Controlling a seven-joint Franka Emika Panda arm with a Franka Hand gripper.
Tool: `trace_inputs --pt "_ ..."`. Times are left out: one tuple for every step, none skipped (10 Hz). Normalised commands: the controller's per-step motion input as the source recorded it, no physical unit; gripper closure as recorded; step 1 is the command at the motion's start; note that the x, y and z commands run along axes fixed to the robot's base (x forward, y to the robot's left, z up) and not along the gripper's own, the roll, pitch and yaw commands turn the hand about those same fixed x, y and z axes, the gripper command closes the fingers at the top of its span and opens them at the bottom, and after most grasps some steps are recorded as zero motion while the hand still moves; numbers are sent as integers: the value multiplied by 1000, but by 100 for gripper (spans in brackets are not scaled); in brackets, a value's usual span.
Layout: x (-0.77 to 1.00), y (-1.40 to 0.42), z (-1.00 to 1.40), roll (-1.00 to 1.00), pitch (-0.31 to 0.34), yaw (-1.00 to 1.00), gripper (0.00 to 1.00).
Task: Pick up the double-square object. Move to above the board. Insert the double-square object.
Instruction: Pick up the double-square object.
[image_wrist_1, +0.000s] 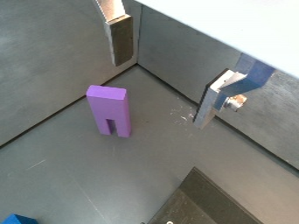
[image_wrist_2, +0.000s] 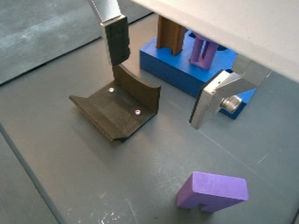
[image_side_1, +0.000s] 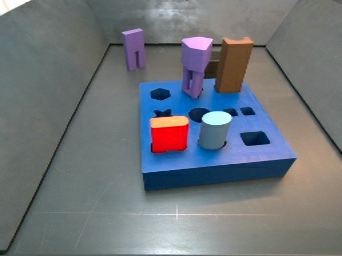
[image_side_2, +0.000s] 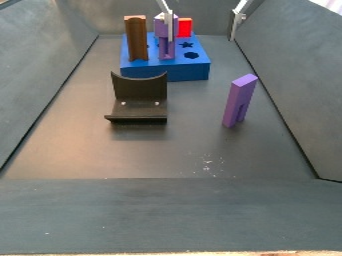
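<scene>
Board sits mid-floor w/ pegs in it: red block, pale cylinder, tall purple peg and brown block along its far edge. Several holes on top are empty. In a side view the fixture stands on the floor just in front of the board, between it and the near edge; a wrist view shows it below my finger.

My gripper hangs above the floor, pointing down, fingers wide apart, nothing between them. One finger and its mate show in both wrist views; only the tips reach the top edge of a side view, over the board's end.

The double-square object stands upright on the bare floor, long axis vertical, touching nothing. In a side view it is near the far-left corner, well apart from the board. From another side view it is close to the right wall, across from the fixture. It's off to one side of my fingers, not between them.
</scene>
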Motion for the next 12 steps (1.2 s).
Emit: trace_inputs --pt "-74 0 0 0 0 0 0" --pt "-614 0 -246 0 -160 323 0" --pt "-720 -46 -297 0 -183 529 0" --pt "-757 -57 -317 0 -180 503 0" --pt "-797 -91 -280 0 -186 457 0" --pt "-860 -23 -343 0 -183 386 0" --pt "-797 -43 -417 37 -174 463 0" --pt "-697 -94 -457 83 -189 574 0" --pt "-543 -14 -531 151 -174 714 0" --pt "-320 0 -491 120 -131 880 0" --pt "-194 57 -386 131 -71 937 0" --pt "-154 109 -320 106 -66 943 0"
